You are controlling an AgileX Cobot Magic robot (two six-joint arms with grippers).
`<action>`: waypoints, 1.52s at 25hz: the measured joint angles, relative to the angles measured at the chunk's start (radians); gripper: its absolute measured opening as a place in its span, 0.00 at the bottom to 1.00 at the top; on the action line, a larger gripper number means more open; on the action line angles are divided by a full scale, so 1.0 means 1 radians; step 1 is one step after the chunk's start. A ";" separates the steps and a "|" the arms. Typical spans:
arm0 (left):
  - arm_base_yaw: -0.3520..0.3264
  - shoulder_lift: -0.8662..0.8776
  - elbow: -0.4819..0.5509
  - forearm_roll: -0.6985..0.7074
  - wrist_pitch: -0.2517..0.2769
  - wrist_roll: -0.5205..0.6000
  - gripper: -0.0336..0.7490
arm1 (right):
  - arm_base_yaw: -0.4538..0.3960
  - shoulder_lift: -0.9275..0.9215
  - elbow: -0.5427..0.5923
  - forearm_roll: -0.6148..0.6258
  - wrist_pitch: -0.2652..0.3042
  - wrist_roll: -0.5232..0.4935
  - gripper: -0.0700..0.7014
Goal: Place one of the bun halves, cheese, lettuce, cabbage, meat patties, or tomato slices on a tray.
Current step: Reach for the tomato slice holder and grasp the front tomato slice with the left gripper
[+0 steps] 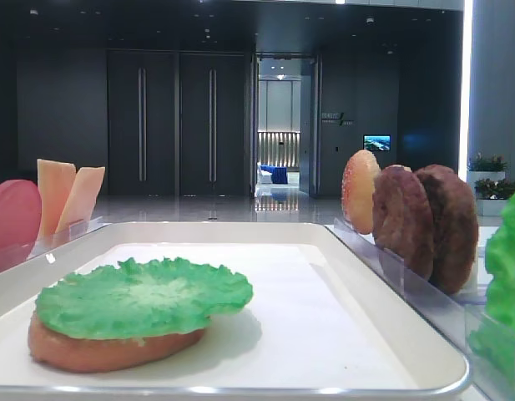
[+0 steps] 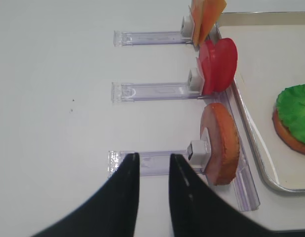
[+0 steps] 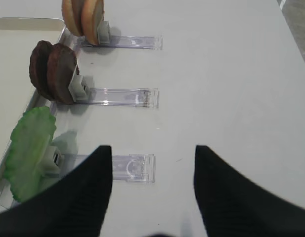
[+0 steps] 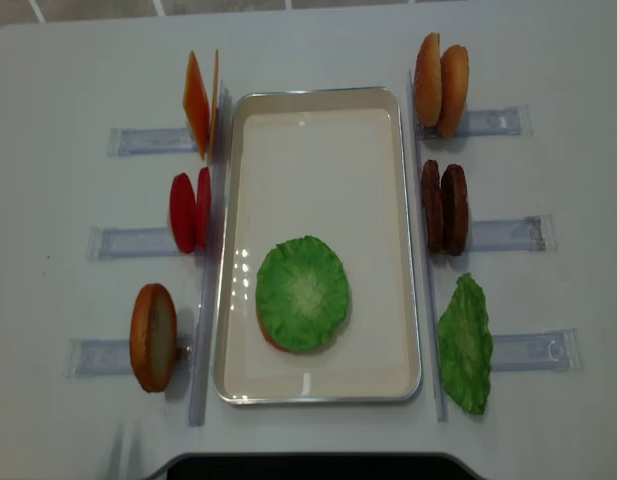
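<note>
Left gripper [image 2: 152, 170], at the bottom of the left wrist view, has its jaws nearly together with a narrow gap and nothing between them; it hovers above a clear holder [image 2: 152, 162] on the table. Right gripper [image 3: 153, 170] has jaws spread wide and empty over bare table [image 3: 231, 74].

Tray [image 4: 318, 385] sits at centre of the overhead view. Lettuce [image 4: 302, 293] lies flat in the tray's lower half on a bun half [image 4: 270, 335].

Left of the tray, top to bottom, stand cheese [image 4: 196, 103], tomato slices [image 4: 188, 212] and one bun half [image 4: 153, 337]. Right of it: two buns [image 4: 440, 84], patties [image 4: 444, 208] and a second green leaf [image 4: 466, 343].

Wall sign [image 1: 335, 118] in the front view's background is too blurred to read.
</note>
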 joint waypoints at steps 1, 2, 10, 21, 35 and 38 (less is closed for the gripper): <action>0.000 0.000 0.000 0.000 0.000 0.000 0.24 | 0.000 0.000 0.000 0.000 0.000 0.000 0.56; 0.000 0.000 0.000 0.000 0.000 0.000 0.24 | 0.000 0.000 0.000 0.000 0.000 0.000 0.56; 0.000 0.000 0.000 -0.001 0.000 0.000 0.24 | 0.000 0.000 0.000 0.000 0.000 0.000 0.56; 0.000 0.000 -0.007 0.006 0.000 -0.005 0.26 | 0.000 0.000 0.000 0.000 0.000 0.000 0.56; 0.000 0.103 -0.036 0.036 0.000 -0.077 0.44 | 0.000 0.000 0.000 0.000 0.000 0.000 0.56; 0.000 0.181 -0.049 0.047 0.000 -0.088 0.44 | 0.000 0.000 0.000 0.000 0.000 0.000 0.56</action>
